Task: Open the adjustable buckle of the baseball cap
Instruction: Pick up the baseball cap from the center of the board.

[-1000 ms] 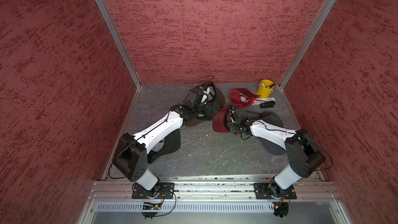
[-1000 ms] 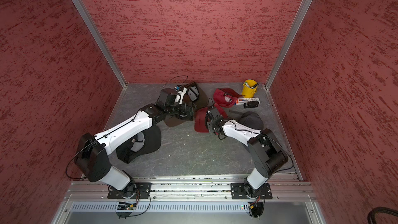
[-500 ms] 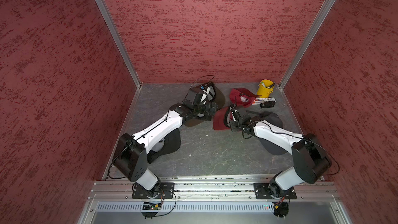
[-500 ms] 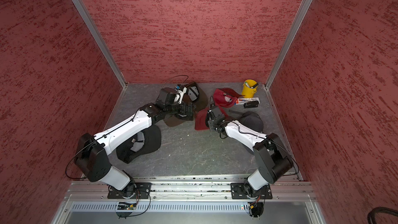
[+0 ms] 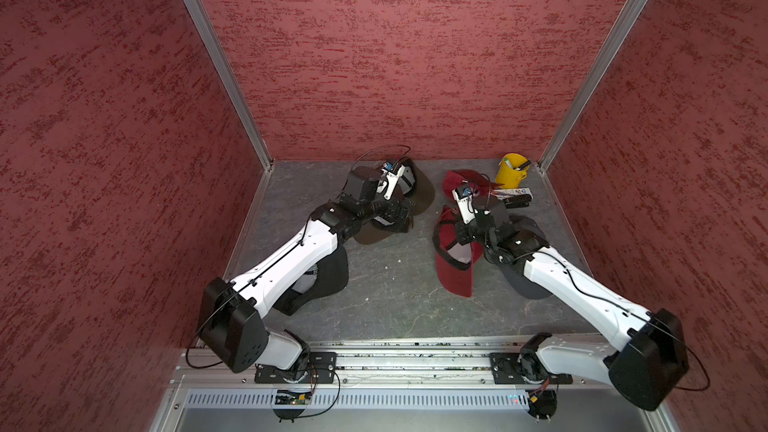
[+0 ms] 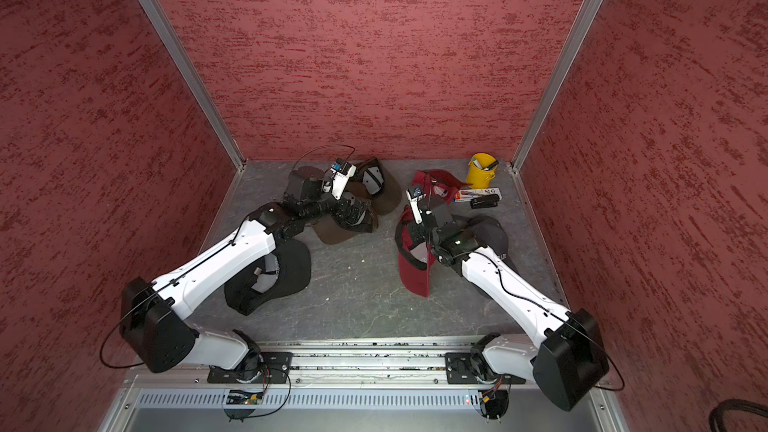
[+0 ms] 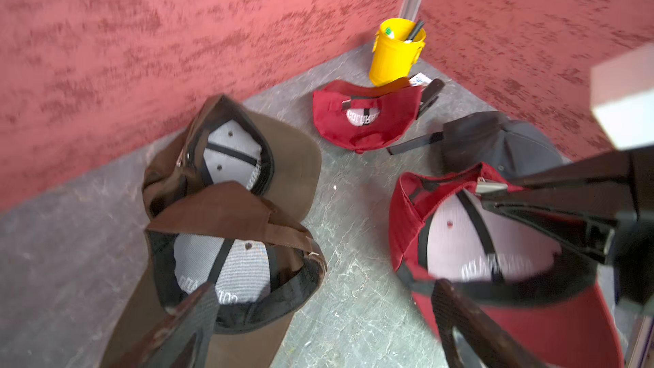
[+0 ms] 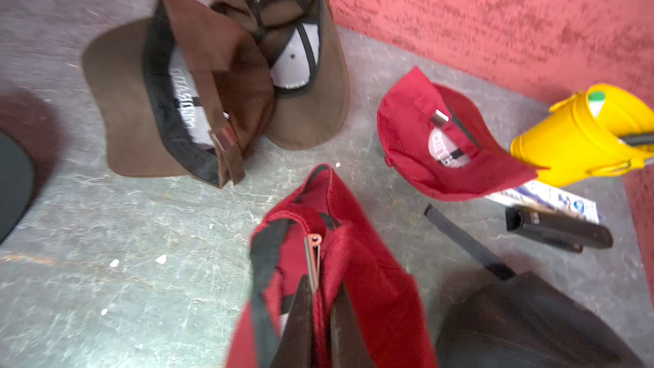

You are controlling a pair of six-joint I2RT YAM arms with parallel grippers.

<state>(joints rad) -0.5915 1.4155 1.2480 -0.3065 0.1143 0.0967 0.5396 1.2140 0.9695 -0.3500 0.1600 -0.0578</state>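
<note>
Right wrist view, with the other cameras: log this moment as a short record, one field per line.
right gripper: shut on the red fabric baseball cap nearest it, at its metal buckle
left gripper: open, holding nothing, above the brown fabric caps
second red cap: lies beside the yellow plastic bucket
black stapler: on the grey floor, near that bucket

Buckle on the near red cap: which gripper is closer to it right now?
Right. The right gripper is shut on the buckle at the red cap's back. The left gripper hangs open over the brown caps, apart from it.
</note>
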